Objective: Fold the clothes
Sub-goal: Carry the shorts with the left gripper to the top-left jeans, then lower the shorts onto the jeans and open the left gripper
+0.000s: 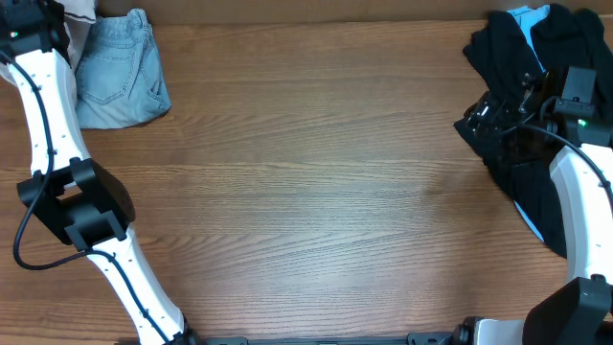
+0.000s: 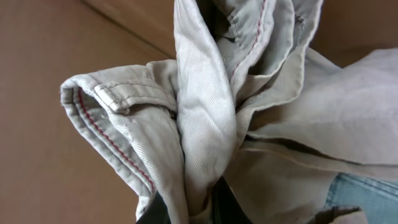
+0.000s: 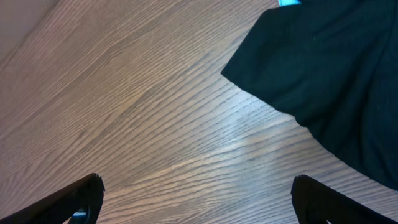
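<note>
The pale beige shorts (image 2: 205, 112) fill the left wrist view, bunched up, with red stitching along a hem and a belt loop. My left gripper (image 2: 189, 211) is shut on a fold of them at the table's far left corner (image 1: 59, 17). Only a scrap of the beige cloth (image 1: 84, 10) shows in the overhead view. My right gripper (image 3: 199, 205) is open and empty above bare wood. In the overhead view it (image 1: 487, 110) is at the left edge of the black garments.
Light-blue denim shorts (image 1: 120, 69) lie at the far left, next to the left gripper, and show in the left wrist view (image 2: 367, 196). Black garments with light-blue trim (image 1: 536, 57) are piled at the far right, also in the right wrist view (image 3: 329, 68). The wooden table (image 1: 316, 192) spans between.
</note>
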